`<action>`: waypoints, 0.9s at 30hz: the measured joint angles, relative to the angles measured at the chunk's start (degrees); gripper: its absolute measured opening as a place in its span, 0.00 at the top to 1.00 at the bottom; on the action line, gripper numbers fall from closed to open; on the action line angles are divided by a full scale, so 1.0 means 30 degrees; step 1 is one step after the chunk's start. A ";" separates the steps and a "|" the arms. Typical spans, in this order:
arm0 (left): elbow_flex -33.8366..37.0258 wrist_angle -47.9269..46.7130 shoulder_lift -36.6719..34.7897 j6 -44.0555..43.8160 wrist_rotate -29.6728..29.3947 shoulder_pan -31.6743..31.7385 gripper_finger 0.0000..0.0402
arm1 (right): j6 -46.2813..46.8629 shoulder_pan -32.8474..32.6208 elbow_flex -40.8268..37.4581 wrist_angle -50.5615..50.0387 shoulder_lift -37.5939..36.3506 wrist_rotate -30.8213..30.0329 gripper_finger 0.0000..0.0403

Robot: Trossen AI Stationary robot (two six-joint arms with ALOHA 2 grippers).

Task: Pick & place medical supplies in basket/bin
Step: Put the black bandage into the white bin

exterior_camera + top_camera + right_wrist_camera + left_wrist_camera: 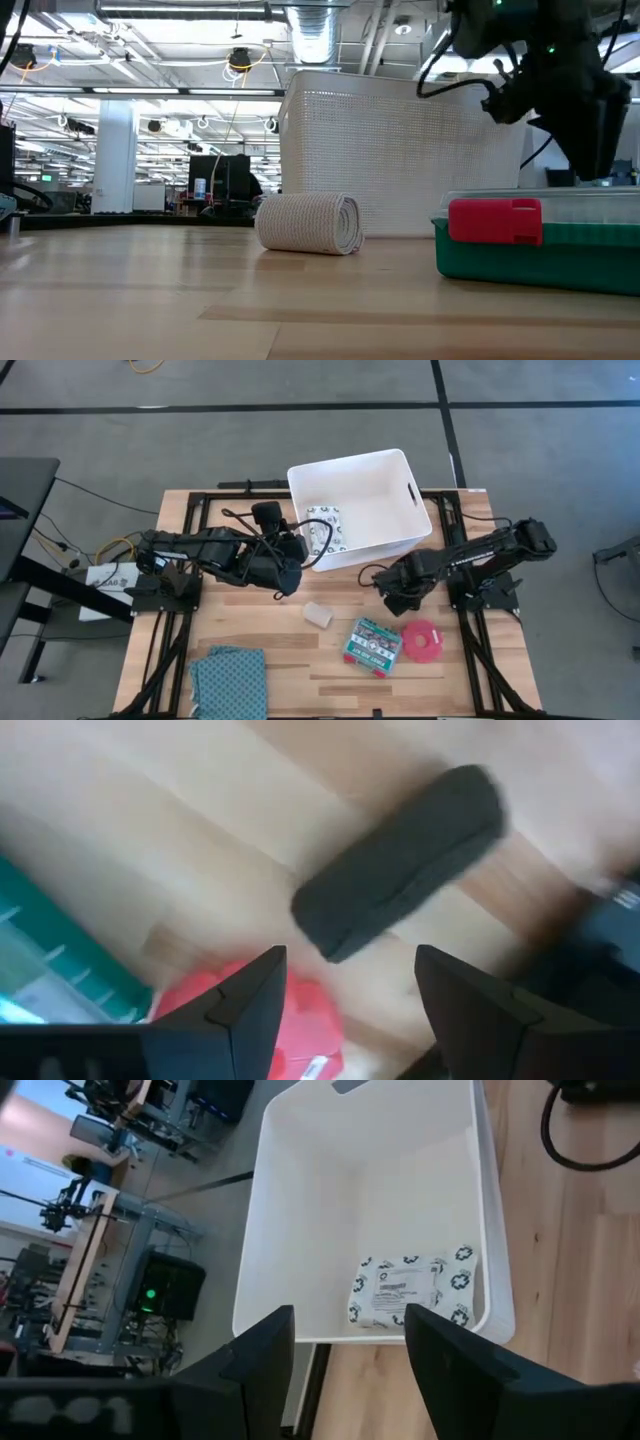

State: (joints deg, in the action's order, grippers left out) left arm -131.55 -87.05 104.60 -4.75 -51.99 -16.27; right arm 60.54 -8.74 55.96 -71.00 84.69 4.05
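The white bin (365,480) stands at the table's far middle. The white patterned packet (410,1290) lies flat on its floor in the near-left corner. My left gripper (350,1330) hovers open and empty over the bin's near-left corner (295,560). My right gripper (350,970) is open, low over the table just near the bin's right end (392,598). The small black piece (400,860) lies flat on the wood just beyond its fingers, untouched. The white roll (318,614), the green-and-red pack (373,645) and the pink-red disc (422,641) lie on the table. No beige block shows.
A folded teal cloth (230,678) lies at the near-left corner. The roll (310,222) and the pack (540,240) sit in front of the bin's wall (400,150). Bare wood lies between the roll and the cloth.
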 joint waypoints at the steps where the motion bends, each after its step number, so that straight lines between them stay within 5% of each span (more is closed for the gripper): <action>1: 0.0000 0.0000 0.0000 0.0007 -0.0007 0.0007 0.55 | 0.0673 -0.0127 0.0021 -0.0382 0.0000 -0.0347 0.46; 14: -0.0003 -0.0007 0.0007 0.0326 -0.0055 0.0007 0.55 | 0.6253 -0.0401 -0.2448 0.3343 0.0242 -0.4523 0.46; 27: 0.0166 -0.0020 0.0007 0.0437 0.0027 0.0007 0.55 | 1.1385 -0.1607 -0.5123 0.4284 0.0306 -0.4392 0.46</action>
State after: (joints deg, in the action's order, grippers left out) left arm -131.05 -87.10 104.62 -3.44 -51.91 -16.25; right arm 94.70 -13.56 40.59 -58.15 85.60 -9.13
